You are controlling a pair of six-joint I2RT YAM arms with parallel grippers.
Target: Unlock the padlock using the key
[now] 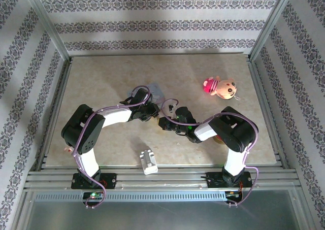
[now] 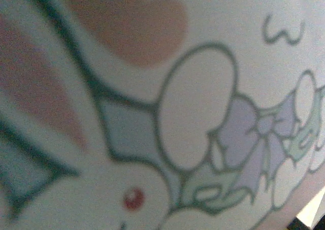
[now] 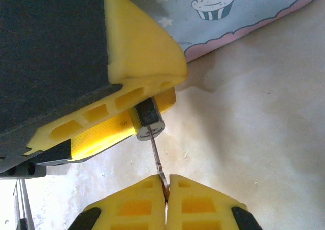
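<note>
The left gripper [image 1: 148, 112] is clamping the padlock [image 3: 149, 119] between its yellow fingers [image 3: 137, 52] at table centre. The right gripper [image 3: 166, 185] is pinching the key [image 3: 156, 156] with its tips pressed together. The thin shaft is pointing toward 11 o'clock in the right wrist view, and its tip is meeting the padlock's end face. A tin [image 1: 156, 93] is lying just beyond the left gripper at 12 o'clock. In the right wrist view its pink-edged side is running close behind the padlock. In the left wrist view its printed rabbit and bow are sitting very near the lens and blurring. A plush toy [image 1: 221, 87] is lying at 2 o'clock from the grippers, well apart from them. A whitish ridged block [image 1: 148, 161] is resting at 6 o'clock, near the front rail [image 1: 152, 175] and between the two arm bases. The table [image 1: 101, 77] is lying bare from 9 to 11 o'clock and along its far edge, where it is meeting the patterned wall [image 1: 152, 27]. Metal posts are framing both side edges.
</note>
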